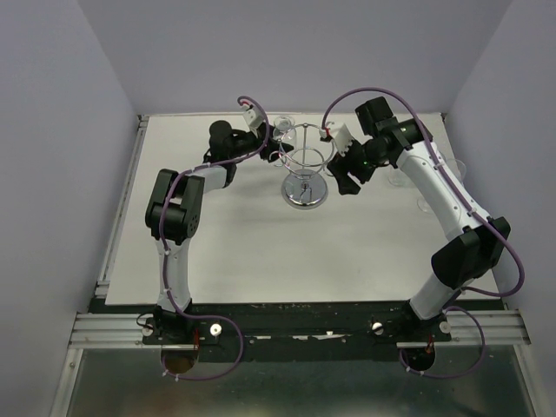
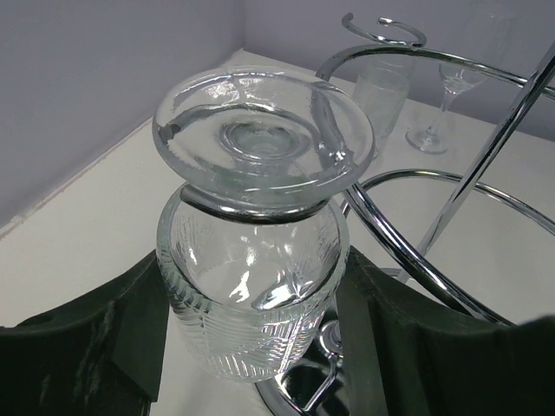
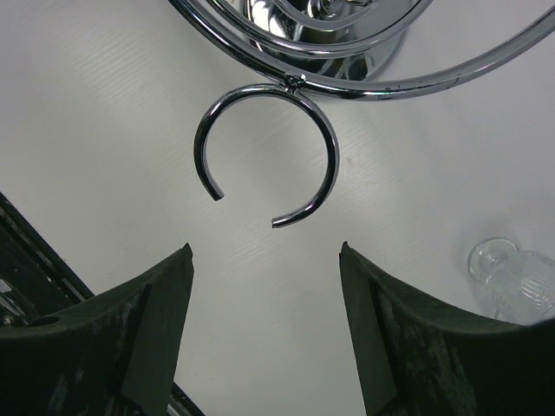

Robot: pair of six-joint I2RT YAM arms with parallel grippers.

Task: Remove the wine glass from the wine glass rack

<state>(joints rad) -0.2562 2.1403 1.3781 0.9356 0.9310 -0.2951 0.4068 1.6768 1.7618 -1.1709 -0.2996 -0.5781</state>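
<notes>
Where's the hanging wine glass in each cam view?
Top external: wine glass upper centre, at the upper left of the wine glass rack.
Left wrist: wine glass dead centre, hung foot-up.
Right wrist: not in it.
Shared landmark: the rack's chrome wire, in all three.

Clear, line-etched wine glass [image 2: 251, 312] — chrome wine glass rack [image 1: 304, 193], white table [image 1: 261, 252].

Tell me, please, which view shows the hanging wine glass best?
The left wrist view: the wine glass fills it, inverted, foot resting on a rack hook. Top external shows only a faint clear shape; the right wrist only an empty hook.
</notes>
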